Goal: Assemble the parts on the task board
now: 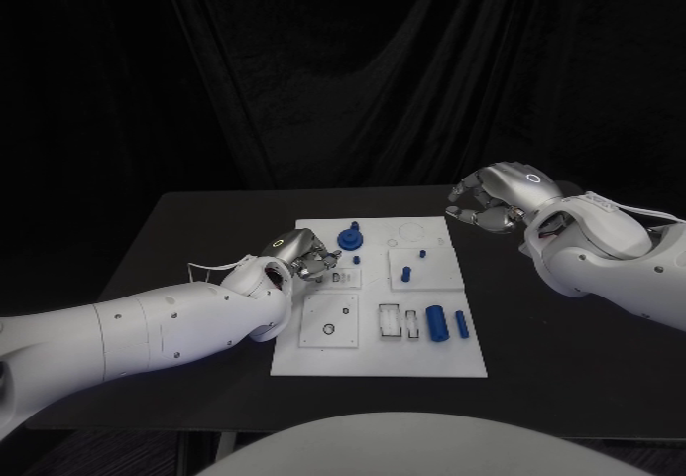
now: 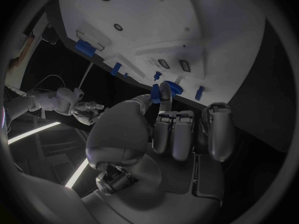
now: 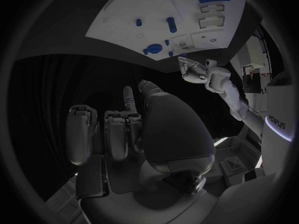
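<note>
**Left hand working at the board's far-left edge; right hand parked clear**

The white rectangular task board (image 1: 379, 357) lies flat in the middle of the black table (image 1: 186, 228). On it I see several small blue plastic parts. A round blue knob-shaped part (image 1: 352, 237) stands near the far-left area. A short blue peg (image 1: 406, 274) stands upright near the middle, and a smaller blue peg (image 1: 423, 253) sits just beyond it. Two blue cylinders (image 1: 446, 324) lie on their sides beside the clear slotted holders at the near-right. I judge most of the assembly still undone, since those cylinders lie loose.

My left hand (image 1: 303, 254) rests over the board's left edge, close to the round knob. In the left wrist view, my fingertips (image 2: 164, 92) reach to the board's rim beside a blue piece (image 2: 156, 91). The thumb and one finger appear to close around it, with the other fingers curled beneath. I cannot tell for certain whether the piece is gripped or merely touched. I judge the hand is placed here to seat or take up a part.

My right hand (image 1: 494, 203) hangs off the board's far-right corner, fingers curled in and holding nothing. I judge this keeps it out of the left arm's way.
</note>
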`<state>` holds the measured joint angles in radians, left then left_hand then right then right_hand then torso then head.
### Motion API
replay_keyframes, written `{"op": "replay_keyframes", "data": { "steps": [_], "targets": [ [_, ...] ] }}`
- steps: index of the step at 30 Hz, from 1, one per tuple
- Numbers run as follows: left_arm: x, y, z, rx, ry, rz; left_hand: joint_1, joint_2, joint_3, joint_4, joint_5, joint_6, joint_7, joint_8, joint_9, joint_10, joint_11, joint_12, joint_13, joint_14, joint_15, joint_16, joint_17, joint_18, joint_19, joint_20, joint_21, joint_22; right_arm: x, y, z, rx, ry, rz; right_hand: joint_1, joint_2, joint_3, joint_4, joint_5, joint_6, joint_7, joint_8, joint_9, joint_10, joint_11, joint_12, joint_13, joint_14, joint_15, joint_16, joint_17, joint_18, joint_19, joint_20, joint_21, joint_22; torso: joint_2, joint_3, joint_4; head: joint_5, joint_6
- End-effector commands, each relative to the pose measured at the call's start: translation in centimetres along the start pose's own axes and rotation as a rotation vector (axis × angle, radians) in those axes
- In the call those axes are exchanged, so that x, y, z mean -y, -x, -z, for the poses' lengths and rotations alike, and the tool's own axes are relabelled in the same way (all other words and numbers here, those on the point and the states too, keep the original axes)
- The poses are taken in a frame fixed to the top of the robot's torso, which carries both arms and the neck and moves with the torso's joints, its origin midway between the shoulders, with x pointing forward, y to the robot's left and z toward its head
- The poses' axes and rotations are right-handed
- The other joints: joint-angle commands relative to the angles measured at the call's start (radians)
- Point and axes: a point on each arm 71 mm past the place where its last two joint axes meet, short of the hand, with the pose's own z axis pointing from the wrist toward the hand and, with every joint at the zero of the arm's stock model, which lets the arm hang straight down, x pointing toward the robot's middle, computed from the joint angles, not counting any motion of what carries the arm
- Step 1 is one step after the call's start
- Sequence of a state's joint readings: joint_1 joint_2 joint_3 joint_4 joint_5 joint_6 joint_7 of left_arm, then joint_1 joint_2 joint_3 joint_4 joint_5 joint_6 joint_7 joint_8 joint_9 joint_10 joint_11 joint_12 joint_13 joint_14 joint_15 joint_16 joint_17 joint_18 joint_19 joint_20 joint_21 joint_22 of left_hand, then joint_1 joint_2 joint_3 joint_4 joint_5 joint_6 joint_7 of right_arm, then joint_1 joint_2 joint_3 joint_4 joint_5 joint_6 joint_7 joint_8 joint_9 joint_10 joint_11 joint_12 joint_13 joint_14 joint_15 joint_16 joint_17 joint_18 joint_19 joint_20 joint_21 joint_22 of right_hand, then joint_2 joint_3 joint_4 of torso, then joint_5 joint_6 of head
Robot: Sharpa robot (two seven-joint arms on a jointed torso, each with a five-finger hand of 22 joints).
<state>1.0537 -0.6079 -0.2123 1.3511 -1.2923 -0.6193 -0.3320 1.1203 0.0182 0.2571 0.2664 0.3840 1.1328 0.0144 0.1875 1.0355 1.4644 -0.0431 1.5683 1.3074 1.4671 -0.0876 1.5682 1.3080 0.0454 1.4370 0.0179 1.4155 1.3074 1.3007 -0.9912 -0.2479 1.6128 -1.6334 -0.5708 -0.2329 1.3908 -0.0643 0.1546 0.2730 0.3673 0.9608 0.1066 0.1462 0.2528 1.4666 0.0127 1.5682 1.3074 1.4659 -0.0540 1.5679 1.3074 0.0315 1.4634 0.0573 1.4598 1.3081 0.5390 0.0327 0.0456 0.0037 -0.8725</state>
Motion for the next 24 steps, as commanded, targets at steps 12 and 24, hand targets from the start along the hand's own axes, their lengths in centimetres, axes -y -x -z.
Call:
{"op": "replay_keyframes", "data": {
  "steps": [12,24],
  "targets": [
    [-0.4,-0.9,0.0,0.031,0.004,0.001,-0.006,-0.003,-0.009,0.02,-0.018,0.007,0.0,0.003,0.003,0.106,-0.008,0.003,0.263,0.104,-0.008,0.003,0.263,0.007,0.008,0.0,0.006,0.109,0.2,-0.1,0.1,-0.004,-0.021,-0.003,0.005,0.002,0.006,0.007,0.007,0.009,-0.001,-0.007,-0.002,0.104,0.01,0.003,0.263,0.105,0.011,0.003,0.263,-0.002,0.052,0.008,-0.005,0.224,0.001,-0.0003,-0.0011,0.005,0.0],
    [-0.9,-1.5,0.1,-0.007,0.04,-0.012,-0.019,-0.009,-0.02,0.023,-0.039,0.009,0.0,0.001,0.004,0.106,-0.008,0.003,0.263,0.104,-0.009,0.003,0.263,0.007,0.007,0.0,0.003,0.108,0.2,-0.1,0.1,-0.009,-0.026,-0.006,0.004,0.002,0.006,0.008,0.008,0.009,-0.001,-0.007,-0.002,0.104,0.011,0.003,0.263,0.105,0.011,0.003,0.263,-0.002,0.052,0.008,-0.006,0.223,0.001,-0.0009,-0.0013,0.005,0.0]
  ]
}}
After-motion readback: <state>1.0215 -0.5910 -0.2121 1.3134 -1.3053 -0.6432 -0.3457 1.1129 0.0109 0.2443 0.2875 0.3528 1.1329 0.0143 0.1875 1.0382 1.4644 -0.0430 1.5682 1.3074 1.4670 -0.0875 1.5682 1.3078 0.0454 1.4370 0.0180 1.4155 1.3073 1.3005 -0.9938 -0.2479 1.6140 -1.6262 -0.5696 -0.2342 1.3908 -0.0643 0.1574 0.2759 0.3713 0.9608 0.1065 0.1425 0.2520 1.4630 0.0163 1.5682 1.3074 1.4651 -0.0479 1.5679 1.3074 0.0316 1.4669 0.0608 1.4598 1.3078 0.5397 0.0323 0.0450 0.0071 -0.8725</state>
